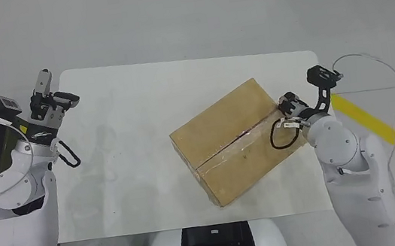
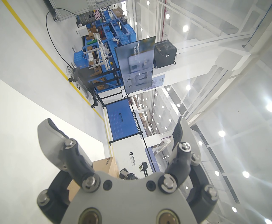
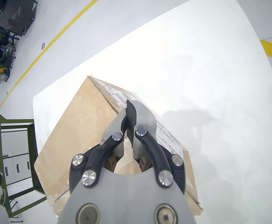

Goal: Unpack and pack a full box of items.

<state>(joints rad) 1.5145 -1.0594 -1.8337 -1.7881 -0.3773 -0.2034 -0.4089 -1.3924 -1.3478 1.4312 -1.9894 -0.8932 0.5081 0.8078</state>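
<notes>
Taped brown cardboard box [image 1: 234, 140] skewed on white desk [image 1: 130, 185], right pincer [image 3: 128, 110] clenched at box's end, left pincer [image 2: 114, 122] released, well apart from box

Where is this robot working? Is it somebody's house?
Not a house; probably a factory or warehouse hall. The left wrist view shows a yellow floor line, blue storage racks and rows of ceiling lights high overhead.

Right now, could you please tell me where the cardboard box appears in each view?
Top view: the cardboard box sits angled, right of centre on the white table.
Left wrist view: one corner shows past the open left tool.
Right wrist view: it lies directly beneath the shut right tool.
Shared landmark: the white table under it.
</notes>
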